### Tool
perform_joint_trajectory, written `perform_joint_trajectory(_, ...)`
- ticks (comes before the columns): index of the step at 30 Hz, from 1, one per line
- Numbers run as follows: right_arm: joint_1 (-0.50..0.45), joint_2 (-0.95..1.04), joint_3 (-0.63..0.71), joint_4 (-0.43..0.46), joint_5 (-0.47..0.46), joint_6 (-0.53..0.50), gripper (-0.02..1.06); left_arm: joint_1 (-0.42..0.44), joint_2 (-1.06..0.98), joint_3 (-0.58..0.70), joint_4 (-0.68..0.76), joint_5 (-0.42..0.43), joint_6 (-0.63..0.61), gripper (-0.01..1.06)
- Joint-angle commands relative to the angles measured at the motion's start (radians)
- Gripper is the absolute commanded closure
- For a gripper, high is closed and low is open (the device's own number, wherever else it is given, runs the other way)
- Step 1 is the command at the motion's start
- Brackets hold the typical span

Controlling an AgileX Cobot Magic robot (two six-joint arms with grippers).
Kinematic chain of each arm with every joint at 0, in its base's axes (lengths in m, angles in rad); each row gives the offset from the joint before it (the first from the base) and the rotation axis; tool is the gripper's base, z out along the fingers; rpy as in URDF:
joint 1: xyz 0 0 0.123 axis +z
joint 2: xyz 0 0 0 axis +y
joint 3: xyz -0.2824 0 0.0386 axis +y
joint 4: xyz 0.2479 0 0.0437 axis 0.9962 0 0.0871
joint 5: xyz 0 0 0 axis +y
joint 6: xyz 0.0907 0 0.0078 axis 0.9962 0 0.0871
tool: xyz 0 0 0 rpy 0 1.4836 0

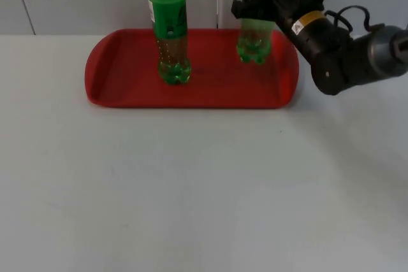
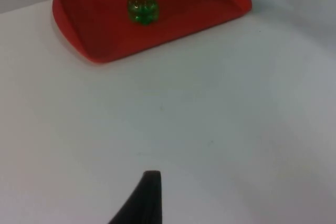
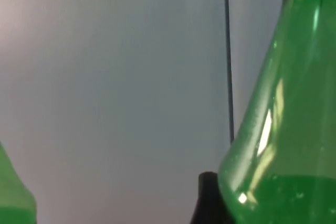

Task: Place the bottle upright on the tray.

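White tabletop (image 1: pixel 191 189) lies bare nearest the camera, with the red tray (image 1: pixel 115 87) beyond it at 12 o'clock. One green soda bottle (image 1: pixel 169 27) stands upright on the tray, left of centre. A second green bottle (image 1: pixel 255 39) stands toward the tray's 2 o'clock corner, its base at or just above the tray floor (contact cannot be confirmed). The right end effector (image 1: pixel 258 1) is closed around its upper body. The left end effector (image 2: pixel 149 192) waits over the tabletop, well clear of the tray; whether it is wide or narrow I cannot tell.

Step in hand, by my judgement: setting down the second bottle. Next move calls for confirming the base sits flat, then opening and retreating without tipping it.

Labels: the first bottle's green wrap shows white markings, unreadable.
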Motion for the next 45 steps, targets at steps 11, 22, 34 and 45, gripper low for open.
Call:
perform_joint_trajectory(11, -0.003, 0.059, -0.015, -0.004, -0.072, -0.010, 1.05, -0.006, -0.003, 0.005, 0.012, -0.012, -0.003, 0.00)
perform_joint_trajectory(22, -0.003, 0.060, -0.015, 0.000, -0.074, -0.010, 1.05, -0.006, -0.003, 0.005, 0.017, -0.012, -0.007, 0.00)
perform_joint_trajectory(34, -0.003, 0.060, -0.015, -0.004, -0.077, 0.001, 1.05, -0.006, -0.003, 0.005, 0.017, -0.012, -0.007, 0.00)
perform_joint_trajectory(45, -0.003, 0.060, -0.015, -0.006, -0.004, 0.001, 0.87, -0.006, -0.003, 0.005, 0.017, -0.012, -0.007, 0.00)
